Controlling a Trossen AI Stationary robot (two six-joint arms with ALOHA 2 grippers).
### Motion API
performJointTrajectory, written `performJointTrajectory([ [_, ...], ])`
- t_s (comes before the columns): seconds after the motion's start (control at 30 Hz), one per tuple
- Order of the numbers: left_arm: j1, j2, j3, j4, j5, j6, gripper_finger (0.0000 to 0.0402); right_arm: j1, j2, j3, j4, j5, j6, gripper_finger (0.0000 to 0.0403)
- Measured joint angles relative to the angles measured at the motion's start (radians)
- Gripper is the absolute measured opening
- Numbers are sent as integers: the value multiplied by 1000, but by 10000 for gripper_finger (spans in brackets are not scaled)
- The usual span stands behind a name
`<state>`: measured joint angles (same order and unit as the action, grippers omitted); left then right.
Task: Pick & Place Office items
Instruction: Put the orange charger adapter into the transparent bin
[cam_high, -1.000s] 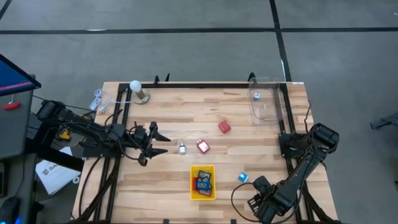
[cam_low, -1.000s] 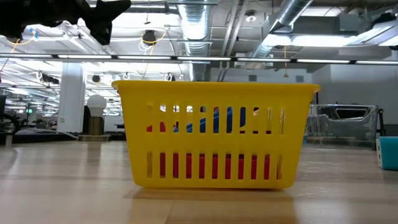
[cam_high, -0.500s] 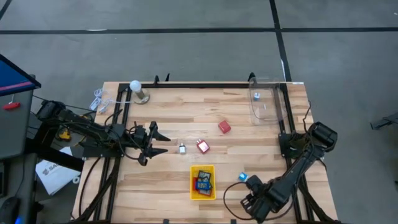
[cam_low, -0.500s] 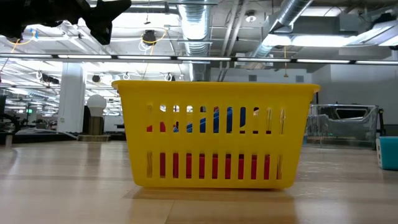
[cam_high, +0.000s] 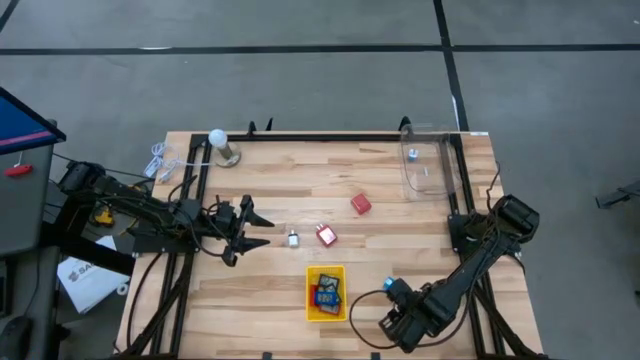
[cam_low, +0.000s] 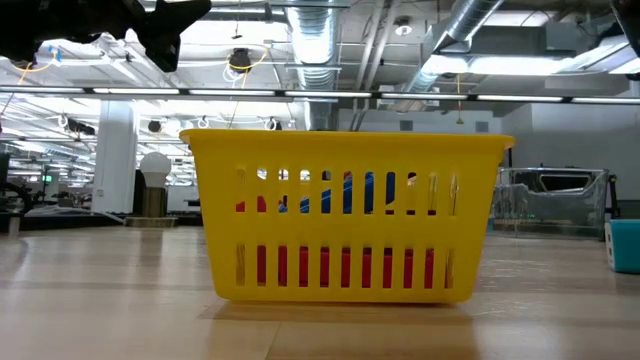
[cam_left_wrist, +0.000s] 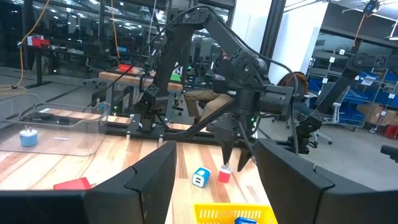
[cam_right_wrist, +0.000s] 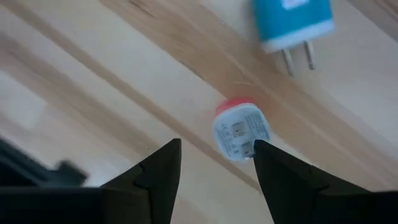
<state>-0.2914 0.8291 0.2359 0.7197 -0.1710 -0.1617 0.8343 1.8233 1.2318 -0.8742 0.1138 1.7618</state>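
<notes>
The right tool (cam_right_wrist: 214, 168) hangs open, holding nothing, low over the bench (cam_high: 260, 190). Just ahead of its 2 tips lies a small round red-and-white piece (cam_right_wrist: 241, 131); a blue plug (cam_right_wrist: 292, 22) lies beyond it. The left tool (cam_high: 255, 230) waits, open, farther away.

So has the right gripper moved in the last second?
Yes. In the high view the right gripper has slid along the near table edge toward the yellow tray, and now is just beside the blue plug.
</notes>
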Motion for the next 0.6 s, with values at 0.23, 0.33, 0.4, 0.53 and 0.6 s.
performJointTrajectory([
  [0.23, 0, 0, 0, 0, 0, 4, 214, -21, -1, 54, -33, 49, -39, 203],
  [0.33, 0, 0, 0, 0, 0, 3, 214, -27, -1, 54, -95, 46, -85, 203],
  [0.4, 0, 0, 0, 0, 0, 1, 214, -32, -1, 54, -113, 46, -108, 208],
  [0.53, -4, 0, 0, 0, 0, 1, 214, -42, 10, 55, -99, 44, -73, 229],
  [0.6, -4, 0, 0, 0, 0, 3, 214, -47, 37, 55, -72, 33, -60, 240],
])
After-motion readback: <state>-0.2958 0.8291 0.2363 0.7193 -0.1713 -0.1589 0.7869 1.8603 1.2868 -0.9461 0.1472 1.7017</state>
